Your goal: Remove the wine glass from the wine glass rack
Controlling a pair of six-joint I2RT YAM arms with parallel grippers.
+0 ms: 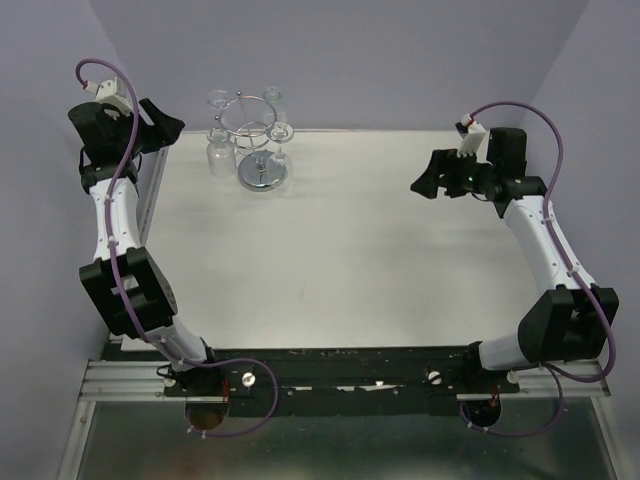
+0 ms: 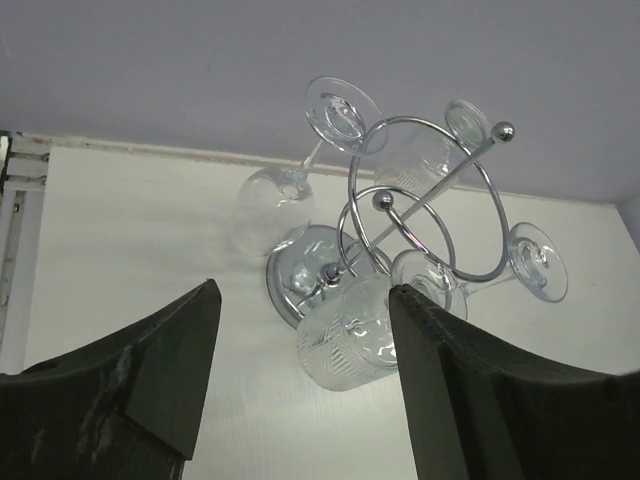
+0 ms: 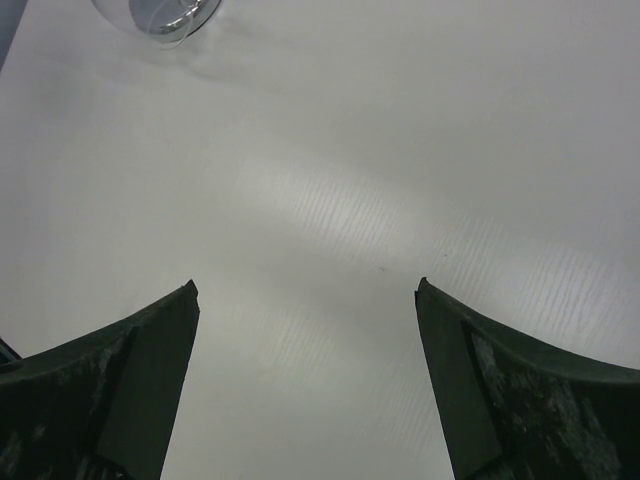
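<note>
Black fingers [image 2: 170,370] of the left gripper [image 2: 302,300] stand spread and empty in the left wrist view, framing the wine glass rack [image 1: 264,175] just beyond them. The chrome stand sits at the far left of the white table [image 1: 380,260], with several glasses hanging bowl-down from its top ring. Closest to the open jaws is a patterned wine glass [image 2: 345,345], and a plain-bowled glass [image 2: 270,205] hangs farther off. The right gripper [image 1: 425,180], also spread wide and holding nothing, hovers over bare table well to the right of the rack.

The step in hand appears to be the approach. The removal itself looks delicate: close gently on the nearest bowl or its stem, raise it just enough to free the foot, then slide it outward through the gap in the ring — not upward into the wire. The rack looks light and may tip or drag, and neighbouring glasses hang close enough to knock.

Room is tight behind, where the wall rises just past the rack, and on the left, where a metal rail [image 1: 150,205] runs along the table edge. The near and right sides are open — the better way out.
</note>
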